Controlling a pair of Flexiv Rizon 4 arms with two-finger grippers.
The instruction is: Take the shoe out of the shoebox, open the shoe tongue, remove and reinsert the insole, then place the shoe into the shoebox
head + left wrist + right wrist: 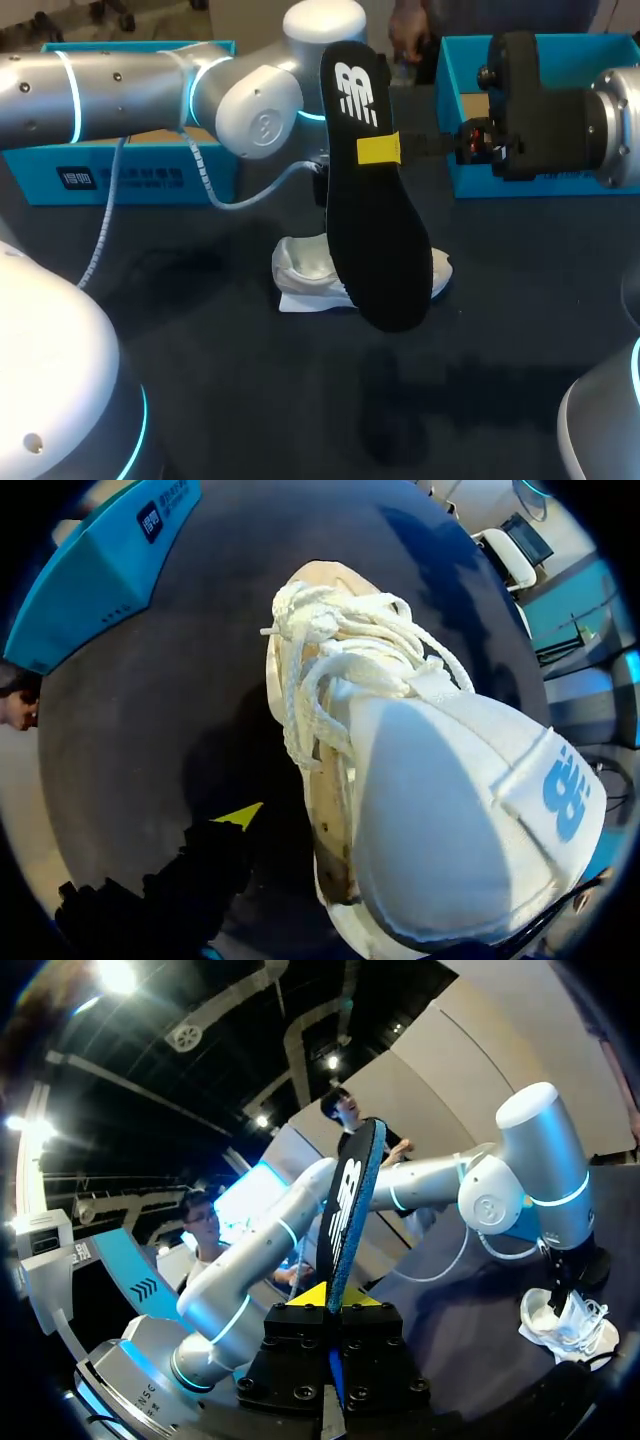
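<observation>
Black insole [378, 215] stands upright over the middle of the tabletop [200, 380], pinched by the right gripper [335, 1298]; the white shoe [400, 780] lies beneath it; the left gripper [250, 820] sits beside the shoe, its grip impossible to tell.

Black insole [375, 230], white shoe [440, 810] with blue logo, turquoise shoebox [100, 175].

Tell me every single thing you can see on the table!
insole: one, black, held upright in the air above the shoe
shoe: one, white with white laces, on the table, partly behind the insole
shoebox parts: two, blue, at the table's back, one on the left, one on the right
table: one, dark
left gripper: one, down at the shoe
right gripper: one, yellow-tipped, shut on the insole
</observation>
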